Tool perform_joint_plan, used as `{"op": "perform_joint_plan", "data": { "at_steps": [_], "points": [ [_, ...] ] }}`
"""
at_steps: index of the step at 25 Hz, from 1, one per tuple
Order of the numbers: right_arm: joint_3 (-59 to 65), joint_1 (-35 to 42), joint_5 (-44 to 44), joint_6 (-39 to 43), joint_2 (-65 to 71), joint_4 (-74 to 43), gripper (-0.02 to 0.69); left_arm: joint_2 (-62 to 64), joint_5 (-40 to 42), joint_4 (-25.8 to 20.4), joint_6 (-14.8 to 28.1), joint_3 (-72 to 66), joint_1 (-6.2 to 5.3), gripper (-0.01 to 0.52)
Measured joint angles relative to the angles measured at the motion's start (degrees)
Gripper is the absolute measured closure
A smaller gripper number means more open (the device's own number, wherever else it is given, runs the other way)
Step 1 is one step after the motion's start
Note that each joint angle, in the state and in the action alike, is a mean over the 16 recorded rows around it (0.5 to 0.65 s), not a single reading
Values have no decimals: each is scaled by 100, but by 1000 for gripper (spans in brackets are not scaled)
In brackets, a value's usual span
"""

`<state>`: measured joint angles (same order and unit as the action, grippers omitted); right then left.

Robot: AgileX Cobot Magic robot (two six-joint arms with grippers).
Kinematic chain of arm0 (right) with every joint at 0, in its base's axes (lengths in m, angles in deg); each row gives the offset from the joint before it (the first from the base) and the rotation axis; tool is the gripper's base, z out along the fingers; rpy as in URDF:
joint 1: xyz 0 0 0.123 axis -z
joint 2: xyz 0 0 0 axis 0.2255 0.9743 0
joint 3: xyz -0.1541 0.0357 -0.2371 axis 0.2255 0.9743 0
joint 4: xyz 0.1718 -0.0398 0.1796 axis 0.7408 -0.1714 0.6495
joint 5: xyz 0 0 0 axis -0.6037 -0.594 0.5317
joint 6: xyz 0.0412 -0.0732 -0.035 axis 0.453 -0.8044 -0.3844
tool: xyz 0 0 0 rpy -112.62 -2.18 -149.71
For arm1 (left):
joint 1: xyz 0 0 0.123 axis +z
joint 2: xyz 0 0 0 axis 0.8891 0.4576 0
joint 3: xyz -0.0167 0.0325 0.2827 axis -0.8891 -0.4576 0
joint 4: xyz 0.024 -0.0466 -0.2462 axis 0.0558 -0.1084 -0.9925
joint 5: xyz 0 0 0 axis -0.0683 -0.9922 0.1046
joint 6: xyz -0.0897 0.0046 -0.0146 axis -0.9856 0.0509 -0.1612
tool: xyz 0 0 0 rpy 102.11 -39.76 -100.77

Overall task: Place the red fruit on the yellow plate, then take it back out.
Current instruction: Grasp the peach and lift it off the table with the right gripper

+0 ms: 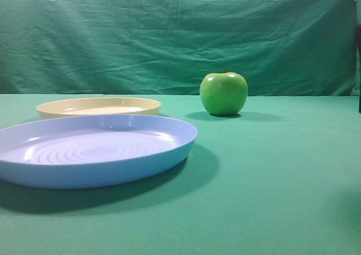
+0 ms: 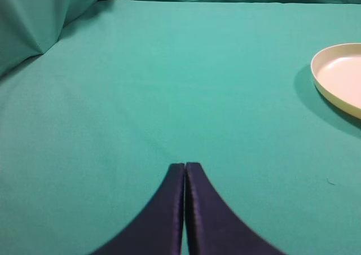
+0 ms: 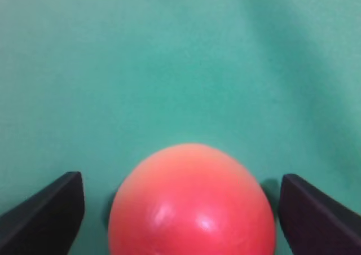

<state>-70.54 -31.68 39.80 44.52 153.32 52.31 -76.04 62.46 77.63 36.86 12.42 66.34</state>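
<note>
While the right gripper (image 3: 180,210) is spread wide, its dark fingers (image 3: 45,215) stand clear on either side of the red fruit (image 3: 192,204), which sits on the green cloth between them, untouched. Left gripper (image 2: 185,170) is pressed together over bare cloth, holding nothing. Yellow plate (image 1: 98,106) lies toward the table's far left, just behind the blue plate (image 1: 96,150); green apple (image 1: 223,93) stands apart, further right.
</note>
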Motion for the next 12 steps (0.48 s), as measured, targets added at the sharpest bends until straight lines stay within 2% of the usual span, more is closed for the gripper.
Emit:
{"op": "perform_joint_plan", "data": {
  "at_steps": [8, 12],
  "points": [
    [-604, 0, -454, -79, 160, 127, 362, 0, 0, 0, 0, 0, 0, 514],
    [-1291, -4, -786, -350, 170, 512, 436, 0, 0, 0, 0, 0, 0, 514]
  ]
}}
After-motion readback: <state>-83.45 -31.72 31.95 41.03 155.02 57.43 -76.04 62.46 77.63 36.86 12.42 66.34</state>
